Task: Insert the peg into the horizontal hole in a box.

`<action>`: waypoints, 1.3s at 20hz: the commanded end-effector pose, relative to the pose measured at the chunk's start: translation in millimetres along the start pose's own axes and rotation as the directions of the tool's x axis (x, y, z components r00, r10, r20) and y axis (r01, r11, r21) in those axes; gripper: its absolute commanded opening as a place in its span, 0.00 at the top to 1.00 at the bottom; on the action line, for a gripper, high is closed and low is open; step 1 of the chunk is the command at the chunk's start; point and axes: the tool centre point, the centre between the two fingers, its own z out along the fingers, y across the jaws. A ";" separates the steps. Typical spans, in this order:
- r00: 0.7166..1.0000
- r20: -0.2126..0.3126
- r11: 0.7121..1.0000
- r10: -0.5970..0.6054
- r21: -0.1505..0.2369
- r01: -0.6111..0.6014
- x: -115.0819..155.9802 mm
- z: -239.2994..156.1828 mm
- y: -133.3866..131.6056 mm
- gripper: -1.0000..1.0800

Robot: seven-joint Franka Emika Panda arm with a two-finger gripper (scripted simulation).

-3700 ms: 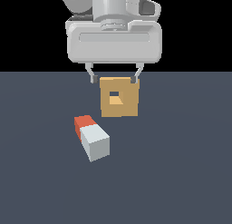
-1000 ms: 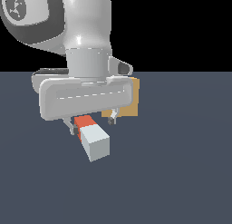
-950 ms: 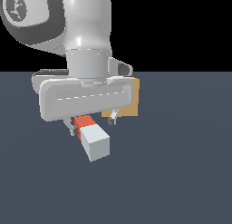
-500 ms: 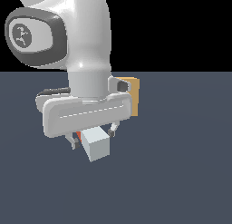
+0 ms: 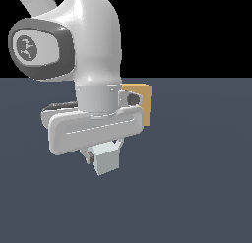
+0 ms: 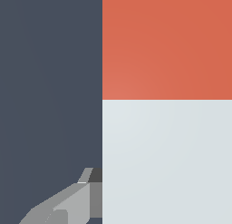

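The peg lies on the dark floor, and only its white end (image 5: 106, 162) shows under the hand in the exterior view. My gripper (image 5: 104, 150) is low over it, with a finger on each side pressed against the white half. The right half of the wrist view is filled by the peg (image 6: 166, 105), red-orange at one end and white at the other, with one finger (image 6: 68, 205) against the white half's side. A corner of the tan box (image 5: 141, 102) shows behind the arm. The hole is hidden by the arm.
The white arm (image 5: 88, 55) covers most of the box and the peg's red half in the exterior view. Dark grey floor (image 5: 197, 188) spreads all around.
The hand has dropped from above the peg down onto it, and the fingers have drawn in against the peg's sides. The peg and box have not moved.
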 end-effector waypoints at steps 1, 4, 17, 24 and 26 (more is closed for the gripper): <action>1.000 0.000 1.000 0.000 0.000 0.000 -0.3 0.6 -0.3 1.00; 1.000 0.000 1.000 0.000 0.000 0.000 -0.3 0.6 -0.3 1.00; 0.998 0.000 0.998 0.066 0.000 -0.066 10.0 -9.6 14.7 1.00; 0.984 -0.001 0.984 0.177 -0.001 -0.177 24.3 -25.8 40.9 1.00; 0.976 -0.001 0.976 0.217 -0.001 -0.217 28.6 -31.8 51.1 1.00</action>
